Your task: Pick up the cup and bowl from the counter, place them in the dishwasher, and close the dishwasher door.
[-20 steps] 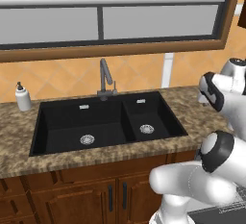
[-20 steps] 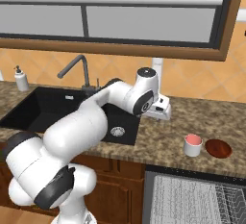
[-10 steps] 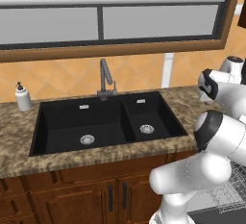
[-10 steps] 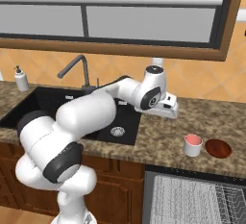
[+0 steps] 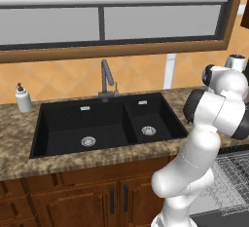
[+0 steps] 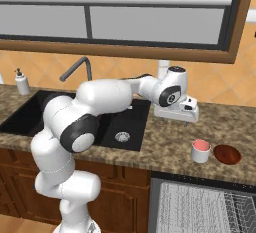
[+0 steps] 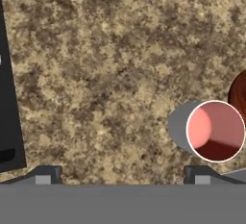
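The cup [image 6: 201, 151], pale outside w/ a pink inside, stands upright on the counter [image 6: 165, 144] right of the sink [image 5: 104, 123], near the front edge, w/ the dark red-brown bowl [image 6: 227, 154] just beside it on the far side from the sink; they look apart, not touching. Below them the dishwasher [image 6: 202, 209] is open w/ its wire rack showing. Our gripper [image 6: 176, 113] hangs above the counter btwn sink and cup, jaws spread wide, holding nothing. In the hand view the cup [image 7: 215, 130] sits off to one side, over one fingertip [image 7: 202, 176] rather than centred, so we judge we're in the approach to the cup, not yet aligned. To do it well: slide over first until the cup's rim is midway btwn the tips, then come straight down, keeping the jaws spread so one tip clears each side of the wall. Watch the bowl-side tip; it could nudge the bowl. Close only once low enough on the wall, then lift vertically before swinging to the rack.
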